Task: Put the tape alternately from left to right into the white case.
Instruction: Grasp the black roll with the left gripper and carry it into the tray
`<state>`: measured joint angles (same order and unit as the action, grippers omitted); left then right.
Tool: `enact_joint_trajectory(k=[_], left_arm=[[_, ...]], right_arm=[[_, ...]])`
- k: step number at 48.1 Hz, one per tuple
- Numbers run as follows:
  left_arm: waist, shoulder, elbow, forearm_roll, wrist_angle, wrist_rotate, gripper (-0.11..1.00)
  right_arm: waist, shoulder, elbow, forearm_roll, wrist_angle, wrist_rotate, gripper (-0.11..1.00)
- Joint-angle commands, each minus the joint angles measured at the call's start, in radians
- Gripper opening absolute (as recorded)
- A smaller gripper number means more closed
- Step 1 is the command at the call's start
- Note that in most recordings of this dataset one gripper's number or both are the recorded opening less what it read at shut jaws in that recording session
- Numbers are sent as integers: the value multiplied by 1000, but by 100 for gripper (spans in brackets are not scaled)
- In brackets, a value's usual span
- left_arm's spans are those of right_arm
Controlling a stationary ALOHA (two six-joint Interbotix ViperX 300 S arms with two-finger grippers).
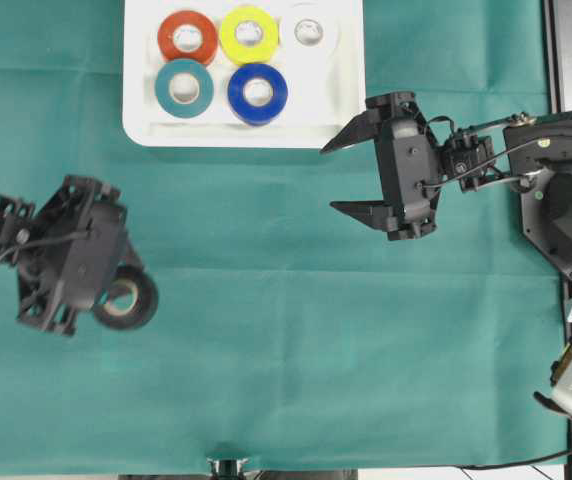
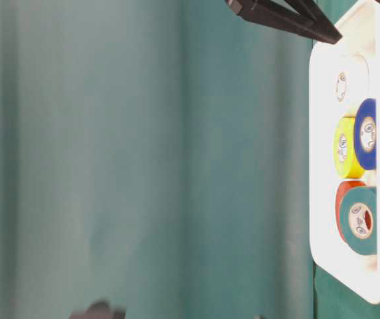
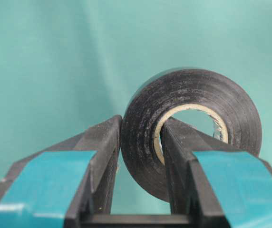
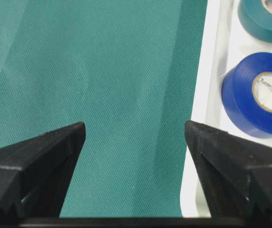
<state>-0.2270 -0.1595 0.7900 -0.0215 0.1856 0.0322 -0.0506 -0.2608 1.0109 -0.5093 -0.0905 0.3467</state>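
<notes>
1. My left pincer (image 1: 131, 290) pinches the black tape (image 1: 126, 298) through its hole, over the green cloth (image 1: 286, 330).
2. The white case (image 1: 146, 130) up top holds 5 rolls.
3. My right pincer (image 1: 341, 175) stands spread beside it, holding nothing.

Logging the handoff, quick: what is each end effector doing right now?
Left end effector: closed on the black tape roll, one finger through its core.
Right end effector: open, holding nothing.

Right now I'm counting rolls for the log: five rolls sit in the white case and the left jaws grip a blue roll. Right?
Wrong only in colour: the left gripper grips a black roll, as the left wrist view shows. Five rolls do sit in the white case.
</notes>
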Motion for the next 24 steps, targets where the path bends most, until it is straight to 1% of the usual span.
enact_joint_trajectory(k=[1, 13, 24], left_arm=[[54, 6, -38, 0, -11, 2, 24], [202, 75, -92, 2, -57, 2, 24], [298, 114, -147, 0, -123, 2, 24]], right_arm=[[0, -8, -6, 3, -9, 2, 83], [2, -8, -3, 2, -28, 2, 84], [2, -5, 0, 3, -41, 2, 83]])
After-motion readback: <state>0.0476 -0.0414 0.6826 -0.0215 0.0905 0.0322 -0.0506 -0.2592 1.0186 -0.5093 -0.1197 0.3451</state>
